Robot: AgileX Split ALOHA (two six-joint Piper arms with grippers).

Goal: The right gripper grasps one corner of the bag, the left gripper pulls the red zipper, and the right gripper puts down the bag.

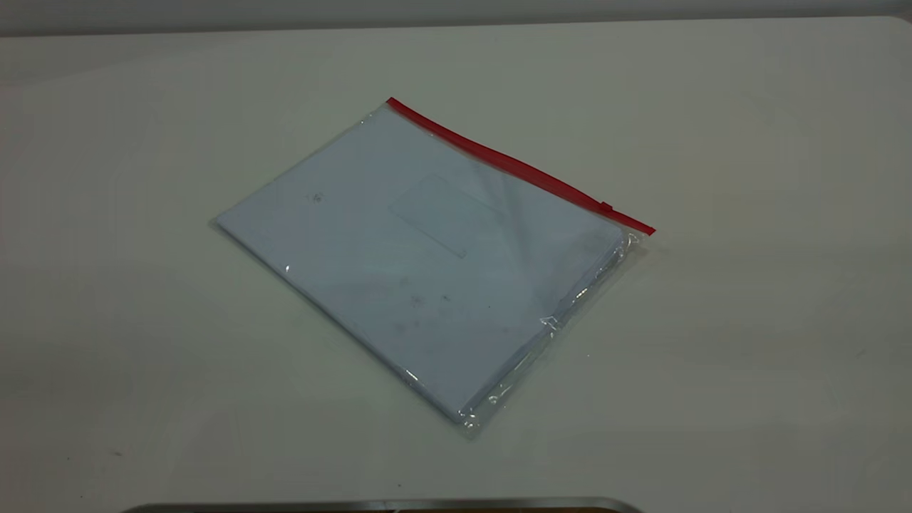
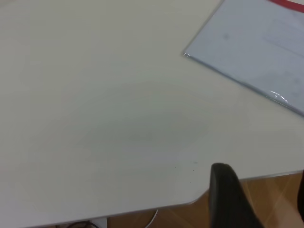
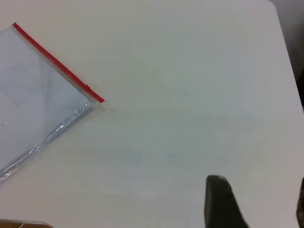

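The bag [image 1: 427,256] lies flat on the white table, clear plastic with white paper inside. The red zipper [image 1: 513,165] runs along its far long edge, with the slider tab [image 1: 605,207] near the right end. The bag's corner [image 1: 641,231] at that end has a clear margin. Neither arm shows in the exterior view. My right gripper [image 3: 259,202] is open and empty over bare table, well away from the bag [image 3: 28,95], the zipper [image 3: 52,59] and the corner [image 3: 97,99]. My left gripper [image 2: 263,192] is open and empty at the table's edge, apart from the bag [image 2: 256,42].
The white table [image 1: 748,320] surrounds the bag on all sides. A grey metal rim [image 1: 385,504] shows at the near edge of the exterior view. The left wrist view shows the table's edge [image 2: 142,209] with wooden floor beyond it.
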